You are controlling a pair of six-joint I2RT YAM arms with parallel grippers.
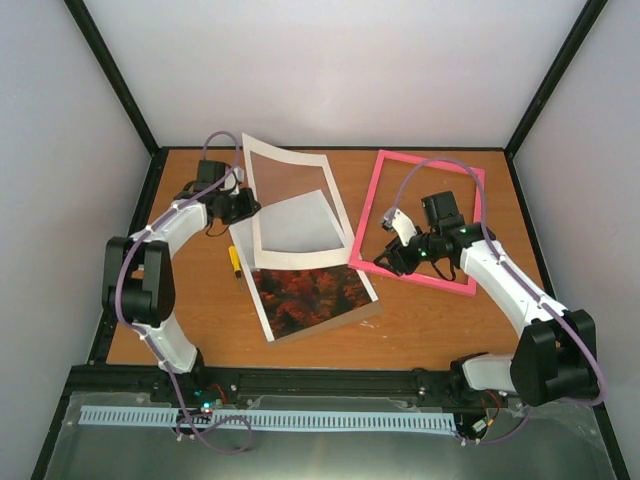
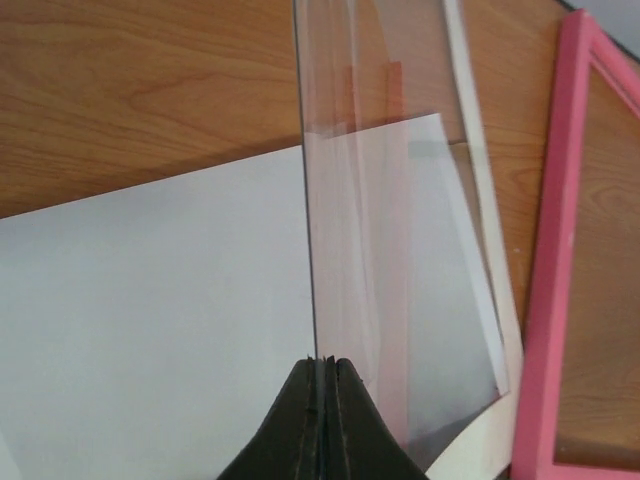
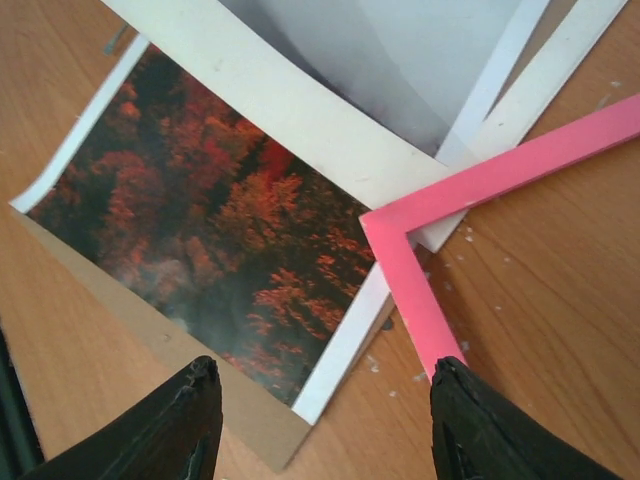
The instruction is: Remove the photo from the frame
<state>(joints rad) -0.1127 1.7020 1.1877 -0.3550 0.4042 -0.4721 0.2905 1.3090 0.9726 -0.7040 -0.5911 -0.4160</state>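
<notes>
Notes photo lying face up on brown backing board, near centre of bench, outside frame. Finds right hand above frame's near-left corner, jaws apart, gripping nothing. Records frame flat at right, that corner against photo's border. Farther left, finds left hand clamped on clear pane, white mat alongside.

Bright even light, soft shadows; faint reflections on clear pane.
</notes>
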